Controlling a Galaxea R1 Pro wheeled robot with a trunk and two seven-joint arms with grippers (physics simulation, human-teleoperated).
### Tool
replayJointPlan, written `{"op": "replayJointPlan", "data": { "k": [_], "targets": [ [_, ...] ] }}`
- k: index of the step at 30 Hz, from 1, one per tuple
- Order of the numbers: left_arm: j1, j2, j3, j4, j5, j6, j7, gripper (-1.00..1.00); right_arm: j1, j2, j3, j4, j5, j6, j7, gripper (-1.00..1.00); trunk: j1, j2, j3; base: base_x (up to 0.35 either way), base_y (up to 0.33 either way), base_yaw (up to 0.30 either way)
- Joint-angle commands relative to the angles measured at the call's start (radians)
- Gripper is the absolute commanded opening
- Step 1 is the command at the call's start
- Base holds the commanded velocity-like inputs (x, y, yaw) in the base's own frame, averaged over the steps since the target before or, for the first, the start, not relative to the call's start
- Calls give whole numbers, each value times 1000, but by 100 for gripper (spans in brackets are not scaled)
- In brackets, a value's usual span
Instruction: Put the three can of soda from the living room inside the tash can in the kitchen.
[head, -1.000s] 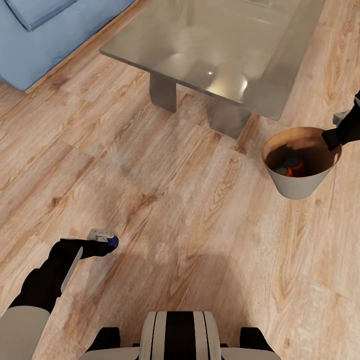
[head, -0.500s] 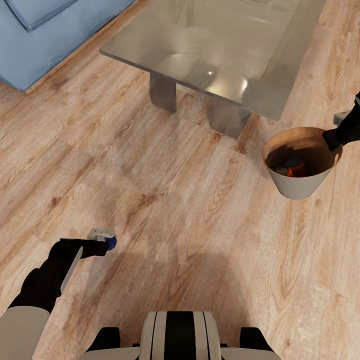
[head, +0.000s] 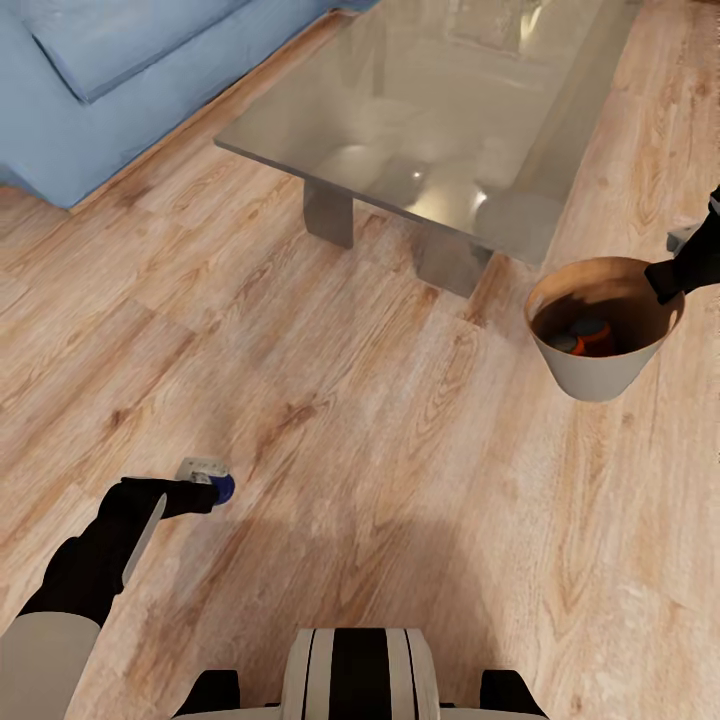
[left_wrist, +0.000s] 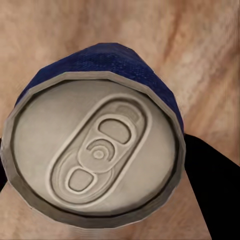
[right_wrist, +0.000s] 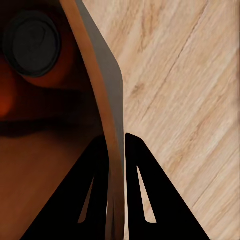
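Blue soda can (head: 224, 487) sat clasped in the left gripper (head: 205, 490) at lower left, above bare plank floor (head: 380, 450). Sofa (head: 90, 80) filled the upper left, the glass coffee table (head: 440, 110) upper centre. At right, the right gripper (head: 664, 280) pinched the trash can (head: 598, 370) rim, two orange cans (head: 582, 336) inside.

left arm (head: 75, 590): pale grey-white upper shell, matte black forearm with a thin light stripe. right claw (right_wrist: 116, 150): two flat black tapered fingers (right_wrist: 142, 190) with slot cut-outs. trunk (head: 360, 672): rounded, white with black lengthwise stripes, black blocks either side.
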Motion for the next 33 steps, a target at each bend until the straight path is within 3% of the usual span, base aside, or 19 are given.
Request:
{"op": "replayJointPlan", "data": {
  "k": [1,13,20,27,31,32,33],
  "targets": [
    [0,0,0,0,0,1,0,-100,1,-1,7,0,3,0,2,-100,0,0,4,0,0,0],
    [-1,0,0,3,-2,4,-5,-100,11,-32,7,0,4,0,2,-100,-6,3,50,0,0,0],
    [0,0,0,3,-2,5,-5,-100,18,-83,8,1,4,0,2,-100,-19,25,75,0,0,0],
    [0,1,1,3,3,13,-18,-100,78,-134,8,1,5,0,28,-100,-46,74,97,0,0,0],
    [-7,4,1,-6,16,117,-120,-100,122,-160,8,1,10,0,70,-100,-61,102,110,0,0,0],
    [-25,8,-1,-9,14,165,-197,-100,126,-175,9,1,13,0,106,-100,-65,109,113,0,0,0],
    [-45,10,-2,-9,11,181,-232,-100,129,-184,18,1,16,0,146,-100,-69,116,116,0,0,0]
  ]
}}
